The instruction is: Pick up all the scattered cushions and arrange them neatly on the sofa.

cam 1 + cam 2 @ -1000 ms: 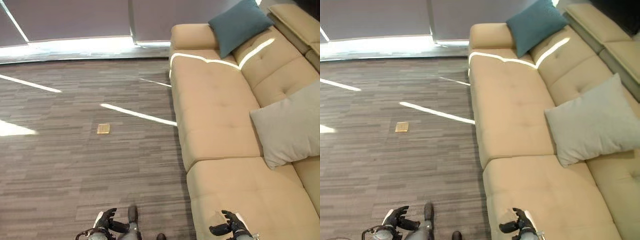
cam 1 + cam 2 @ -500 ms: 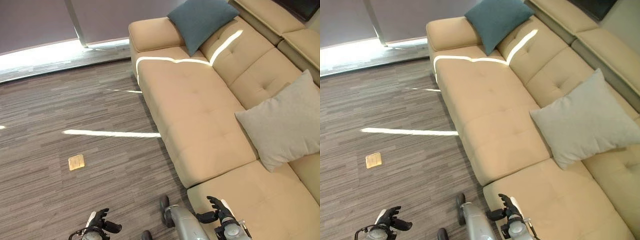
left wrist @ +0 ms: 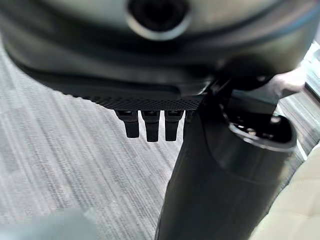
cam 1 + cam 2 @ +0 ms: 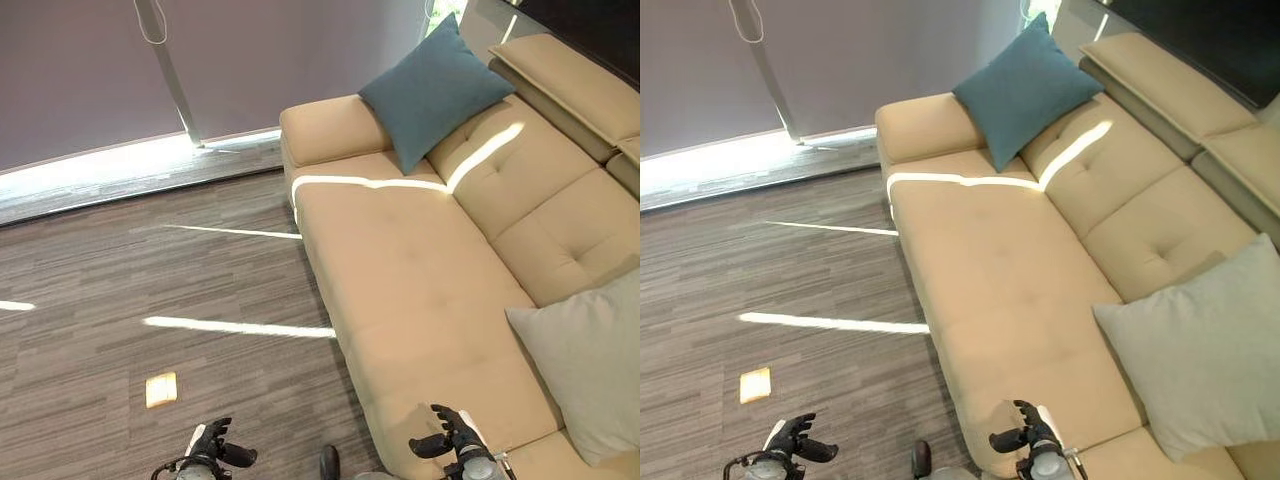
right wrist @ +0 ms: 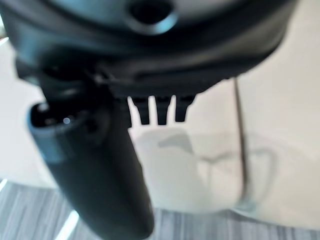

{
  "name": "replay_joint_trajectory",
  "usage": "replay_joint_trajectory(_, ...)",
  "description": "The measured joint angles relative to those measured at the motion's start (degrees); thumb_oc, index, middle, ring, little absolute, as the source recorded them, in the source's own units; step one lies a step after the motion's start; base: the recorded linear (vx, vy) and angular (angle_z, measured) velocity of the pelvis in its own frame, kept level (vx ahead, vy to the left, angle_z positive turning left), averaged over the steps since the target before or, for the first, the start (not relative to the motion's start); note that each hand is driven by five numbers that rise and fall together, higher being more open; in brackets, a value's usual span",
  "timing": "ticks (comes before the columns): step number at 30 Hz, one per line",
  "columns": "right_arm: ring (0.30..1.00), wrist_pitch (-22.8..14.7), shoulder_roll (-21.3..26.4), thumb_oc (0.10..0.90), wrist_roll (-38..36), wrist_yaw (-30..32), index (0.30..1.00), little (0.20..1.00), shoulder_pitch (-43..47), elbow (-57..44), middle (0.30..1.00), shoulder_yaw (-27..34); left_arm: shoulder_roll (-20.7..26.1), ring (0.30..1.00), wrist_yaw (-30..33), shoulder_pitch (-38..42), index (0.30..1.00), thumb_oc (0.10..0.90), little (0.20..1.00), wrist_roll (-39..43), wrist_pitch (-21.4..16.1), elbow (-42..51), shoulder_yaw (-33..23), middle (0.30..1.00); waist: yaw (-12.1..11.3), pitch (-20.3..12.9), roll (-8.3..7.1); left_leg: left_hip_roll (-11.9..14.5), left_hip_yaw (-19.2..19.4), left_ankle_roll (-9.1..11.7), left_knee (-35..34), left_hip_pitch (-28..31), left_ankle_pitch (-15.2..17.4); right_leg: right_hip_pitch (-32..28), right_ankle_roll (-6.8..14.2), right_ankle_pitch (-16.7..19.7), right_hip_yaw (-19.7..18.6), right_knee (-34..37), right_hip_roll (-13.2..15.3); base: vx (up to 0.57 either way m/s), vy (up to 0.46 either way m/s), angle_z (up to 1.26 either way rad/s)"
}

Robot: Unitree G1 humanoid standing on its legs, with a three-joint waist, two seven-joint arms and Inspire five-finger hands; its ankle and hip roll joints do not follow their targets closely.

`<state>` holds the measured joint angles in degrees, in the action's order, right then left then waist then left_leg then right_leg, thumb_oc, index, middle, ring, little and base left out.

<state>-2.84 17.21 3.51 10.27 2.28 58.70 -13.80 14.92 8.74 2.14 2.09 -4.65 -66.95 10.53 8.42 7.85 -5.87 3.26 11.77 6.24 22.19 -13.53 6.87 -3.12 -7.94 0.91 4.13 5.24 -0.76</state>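
Observation:
A teal cushion (image 4: 433,92) leans upright against the backrest at the far end of the tan sofa (image 4: 420,290), beside its armrest. A grey cushion (image 4: 590,362) rests against the backrest further along, at the right edge. My left hand (image 4: 210,448) hangs low over the carpet, fingers relaxed and holding nothing. My right hand (image 4: 448,438) hovers over the near front edge of the sofa seat, fingers spread and empty. In the wrist views, each hand's fingers (image 3: 147,125) (image 5: 160,111) point straight out with nothing in them.
Grey striped carpet (image 4: 150,280) spreads left of the sofa, crossed by bright sun stripes. A small square floor plate (image 4: 161,389) lies in it. A window wall with drawn blinds (image 4: 150,70) runs along the far side. A second sofa section (image 4: 570,80) stands at the right.
The camera has swung, so the whole scene shifted: the teal cushion and window wall now sit lower in view and the grey cushion has slid toward the right edge. Both hands stay empty.

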Motion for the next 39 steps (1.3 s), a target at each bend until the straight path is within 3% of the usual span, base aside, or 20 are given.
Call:
replay_joint_trajectory(4, 0.900, 0.4, 0.4, 0.800, 0.0, 0.0, 0.900, 0.900, -0.3, 2.4, 0.900, -0.3, -0.1, 0.900, -0.5, -0.3, 0.900, 0.800, 0.900, 0.0, -0.2, 0.0, 0.0, 0.900, -0.6, -0.7, 1.91, -0.2, -1.6, -1.0, -17.6, -3.9, -7.8, -2.8, 4.7, -3.5, -0.8, 0.0, -0.7, 0.33, 0.098, -0.20)
replay_joint_trajectory(7, 0.900, 0.7, 0.6, 0.800, 0.0, 0.0, 0.900, 0.900, -1.7, 4.0, 0.900, -0.3, -0.9, 0.900, -0.6, -1.0, 0.900, 0.800, 0.900, 0.0, -0.1, 0.0, -0.4, 0.900, -0.9, -1.2, 3.55, -1.2, -1.2, -6.1, -21.2, -2.5, -11.2, -6.9, 6.7, -6.1, -3.1, 0.0, -1.0, 0.27, 0.122, -0.53)
replay_joint_trajectory(8, 0.900, 0.6, 1.0, 0.800, 0.0, 0.0, 0.900, 0.900, -3.1, 3.8, 0.900, -0.3, -1.2, 0.900, -0.6, -2.5, 0.900, 0.800, 0.900, 0.0, -0.1, -0.1, 0.2, 0.900, -0.9, -2.4, 5.05, -1.2, -2.1, -7.4, -20.8, -0.2, -15.7, -8.5, 8.0, -8.6, -4.5, -1.0, -2.0, 0.19, 0.107, -0.46)
replay_joint_trajectory(9, 0.900, 0.8, 0.0, 0.800, 0.0, 0.1, 0.900, 0.900, -3.9, 4.0, 0.900, -0.3, -0.8, 0.900, -0.6, -2.6, 0.900, 0.800, 0.900, 0.0, 0.0, -0.8, 0.1, 0.900, -0.7, -3.2, 3.35, -2.2, -1.9, -7.4, -20.5, 0.6, -15.5, -9.1, 7.9, -10.8, -5.1, -2.5, -0.5, 0.36, 0.206, -0.43)
replay_joint_trajectory(11, 0.900, 0.8, -1.0, 0.800, 0.1, -0.1, 0.900, 0.900, -5.3, 3.9, 0.900, -0.3, -0.1, 0.900, -0.6, -2.0, 0.900, 0.800, 0.900, -0.1, 0.0, -1.3, 0.2, 0.900, -0.4, -4.1, 1.81, -4.8, -1.4, -9.2, -24.0, 3.8, -14.8, -6.1, 10.3, -13.6, -5.5, -11.1, 1.9, 0.27, 0.170, -0.13)
replay_joint_trajectory(13, 0.900, 0.9, -1.4, 0.800, 0.2, -0.2, 0.900, 0.900, -5.1, 3.6, 0.900, -0.4, 0.1, 0.900, -0.5, -1.7, 0.900, 0.800, 0.900, 0.0, 0.0, -2.0, 0.2, 0.900, -0.9, -4.0, 1.72, -5.6, -0.9, -10.2, -26.7, 6.3, -15.3, -1.4, 13.8, -16.9, -6.0, -21.4, 2.8, 0.18, 0.127, -0.15)
replay_joint_trajectory(14, 0.900, 0.7, -1.6, 0.800, 0.2, -0.2, 0.900, 0.900, -5.1, 3.4, 0.900, -0.4, 0.3, 0.900, -0.5, -1.1, 0.900, 0.800, 0.900, 0.0, 0.1, -2.1, 0.2, 0.900, -0.7, -4.1, 1.49, -6.1, -1.1, -11.2, -26.9, 6.8, -14.3, 0.6, 14.6, -16.9, -6.1, -26.5, 3.0, 0.16, 0.118, 0.08)
replay_joint_trajectory(15, 0.900, 0.7, -2.0, 0.800, 0.2, -0.2, 0.900, 0.900, -4.6, 3.3, 0.900, -0.5, 0.8, 0.900, -0.5, -0.4, 0.900, 0.800, 0.900, 0.0, 0.3, -2.1, 0.2, 0.900, -0.8, -3.5, 1.31, -7.2, -1.9, -12.2, -27.3, 8.6, -13.4, 6.4, 15.3, -17.2, -6.2, -40.2, 3.9, 0.11, 0.082, 0.25)
replay_joint_trajectory(16, 0.900, 0.7, -2.0, 0.800, 0.2, -0.3, 0.900, 0.900, -4.5, 3.2, 0.900, -0.5, 0.7, 0.900, -0.5, -0.1, 0.900, 0.800, 0.900, 0.0, 0.3, -2.0, 0.3, 0.900, -0.8, -3.3, 1.44, -7.4, -2.1, -11.6, -27.2, 9.1, -13.9, 7.9, 15.1, -17.3, -6.3, -43.1, 4.2, 0.19, 0.115, 0.30)
replay_joint_trajectory(19, 0.900, 0.6, -2.6, 0.800, 0.2, -0.2, 0.900, 0.900, -2.6, 2.0, 0.900, -0.4, 1.4, 0.900, -0.1, 0.3, 0.900, 0.800, 0.900, 0.0, 0.0, -0.5, 0.6, 0.900, -1.3, -1.6, 2.12, -7.5, -2.6, -13.7, -27.2, 11.3, -11.3, 16.2, 14.7, -17.3, -5.8, -48.4, 4.6, 0.23, 0.099, 0.12)
replay_joint_trajectory(22, 0.900, -0.1, -2.6, 0.800, 0.2, -0.3, 0.900, 0.900, -1.0, 1.2, 0.900, -0.6, 1.2, 0.900, -0.1, 0.0, 0.900, 0.800, 0.900, 0.1, 0.1, -0.4, 0.6, 0.900, -1.2, -0.5, 3.11, -7.0, -3.4, -14.3, -27.3, 13.3, -8.9, 20.8, 13.7, -16.7, -5.9, -41.3, 3.7, 0.32, 0.024, 0.07)
replay_joint_trajectory(25, 0.900, -0.2, -2.7, 0.800, 0.2, -0.4, 0.900, 0.900, 0.1, 1.6, 0.900, -1.2, 1.2, 0.900, -0.2, -0.2, 0.900, 0.800, 0.900, 0.1, 0.5, -1.2, 0.4, 0.900, -0.8, 0.4, 3.53, -5.1, -4.7, -13.0, -27.2, 14.5, -7.4, 23.4, 12.2, -12.8, -6.0, -27.5, 0.6, 0.32, -0.013, 0.18)
replay_joint_trajectory(26, 0.900, 0.1, -2.7, 0.800, 0.3, -0.5, 0.900, 0.900, 0.0, 1.6, 0.900, -1.5, 1.2, 0.900, -0.2, 0.2, 0.900, 0.800, 0.900, 0.1, 1.0, -2.9, 0.4, 0.900, 0.1, 0.6, 3.40, -3.9, -6.0, -12.0, -27.2, 15.1, -6.4, 25.3, 12.9, -8.0, -5.9, -19.2, -1.1, 0.32, -0.007, 0.44)
replay_joint_trajectory(28, 0.900, 0.4, -2.7, 0.800, 0.3, -0.5, 0.900, 0.900, -0.7, 1.7, 0.900, -1.5, 1.3, 0.900, -0.5, -0.4, 0.900, 0.800, 0.900, 0.0, 1.1, -4.0, 0.2, 0.900, 1.6, 0.7, 1.93, -4.1, -7.6, -10.5, -27.3, 16.9, -5.6, 24.7, 14.9, -3.2, -4.4, -11.7, -0.4, 0.25, -0.014, 0.56)
replay_joint_trajectory(29, 0.900, 0.9, -2.5, 0.800, 0.3, -0.4, 0.900, 0.900, -2.3, 1.8, 0.900, -1.4, 1.0, 0.900, -0.6, -1.9, 0.900, 0.800, 0.900, 0.0, 1.1, -4.0, 0.1, 0.900, 1.8, 0.1, 0.36, -4.1, -8.2, -8.4, -27.6, 19.8, -3.3, 23.3, 12.6, 3.7, -1.8, -11.5, 0.9, 0.28, -0.042, 0.31)
replay_joint_trajectory(32, 0.900, 0.8, -1.7, 0.800, 0.3, -0.2, 0.900, 0.900, -3.6, 1.7, 0.900, -1.0, -0.2, 0.900, -0.8, -2.4, 0.900, 0.800, 0.900, 0.0, 1.1, -3.8, 0.6, 0.900, 2.7, -0.8, 2.62, -1.0, -9.5, -8.2, -26.3, 20.5, -0.3, 22.4, 11.6, 3.3, 1.1, -13.2, -1.4, 0.29, -0.060, 0.35)
replay_joint_trajectory(33, 0.900, 0.9, -1.5, 0.800, 0.3, -0.2, 0.900, 0.900, -3.8, 1.7, 0.900, -0.8, -0.3, 0.900, -0.8, -1.8, 0.900, 0.800, 0.900, 0.0, 1.1, -3.9, 0.6, 0.900, 2.8, -0.6, 3.14, 0.4, -10.2, -7.8, -24.3, 20.2, 0.3, 21.2, 9.9, 2.2, 2.0, -13.7, -2.3, 0.29, -0.092, 0.53)
replay_joint_trajectory(36, 0.900, 0.5, -0.3, 0.800, 0.3, -0.1, 0.900, 0.900, -3.8, 1.1, 0.900, -0.2, -0.7, 0.900, -0.9, -1.0, 0.900, 0.800, 0.900, -0.1, 0.9, -2.6, 0.7, 0.900, 4.0, -0.8, 3.43, 0.4, -10.1, -4.2, -18.4, 20.2, -1.5, 15.4, 6.9, 0.2, 3.5, -11.0, -3.1, 0.27, -0.095, 0.54)
replay_joint_trajectory(37, 0.900, 0.6, -0.1, 0.800, 0.3, -0.1, 0.900, 0.900, -3.6, 1.1, 0.900, 0.8, -0.7, 0.900, -0.9, -0.6, 0.900, 0.800, 0.900, -0.1, 0.7, -2.0, 0.6, 0.900, 4.5, -1.1, 3.06, 0.0, -9.8, 0.7, -13.0, 18.9, -3.0, 12.3, 6.8, 0.1, 3.4, -7.8, -2.5, 0.19, -0.075, 0.70)
replay_joint_trajectory(39, 0.900, 0.5, 0.6, 0.800, 0.3, -0.1, 0.900, 0.900, -3.9, 1.2, 0.900, 0.9, -1.0, 0.900, -0.7, -0.1, 0.900, 0.800, 0.900, 0.0, 0.4, -1.7, 0.5, 0.900, 4.6, -2.0, 2.29, -0.8, -8.6, 5.2, 0.7, 12.3, -2.7, 9.6, 6.1, 1.5, 2.9, -5.1, -1.2, 0.17, -0.086, 0.31)
